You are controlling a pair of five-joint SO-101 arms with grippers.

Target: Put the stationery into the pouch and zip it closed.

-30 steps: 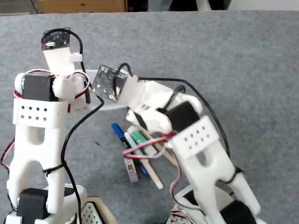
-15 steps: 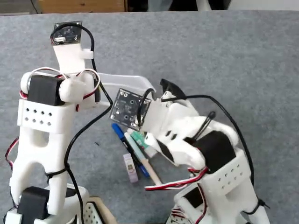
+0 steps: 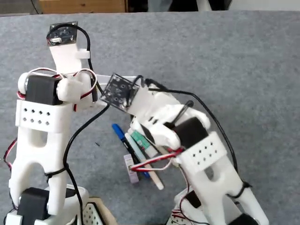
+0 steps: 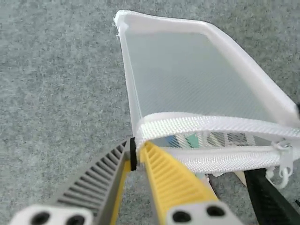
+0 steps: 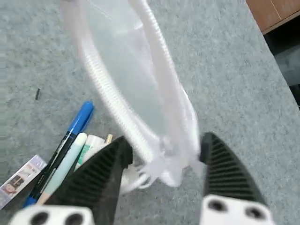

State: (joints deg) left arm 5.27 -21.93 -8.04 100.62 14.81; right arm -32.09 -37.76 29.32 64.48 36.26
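Note:
A white mesh pouch [image 4: 187, 79] lies on the grey mat with its mouth open; in the high view only its rim [image 3: 104, 78] peeks out between the two arms. My left gripper [image 4: 133, 147] is shut on the pouch's zip-end corner. My right gripper [image 5: 165, 145] is open, its black fingers [image 5: 110, 164] on either side of the pouch's [image 5: 122, 84] other end. The zip pull [image 4: 282, 164] hangs near that end. Loose on the mat beside the pouch lie a blue pen [image 3: 123, 138], a green-and-white pen [image 3: 139, 143], a wooden pencil [image 3: 152, 173] and a small eraser [image 3: 131, 169].
The grey mat [image 3: 243, 61] has free room across the right and far side. A wooden cabinet [image 3: 79, 5] stands past the far edge. Both arm bases crowd the near edge, and the right arm overhangs part of the stationery.
The right wrist has swung from over the pens back toward the pouch, covering more of it. The left arm has barely shifted and keeps its hold.

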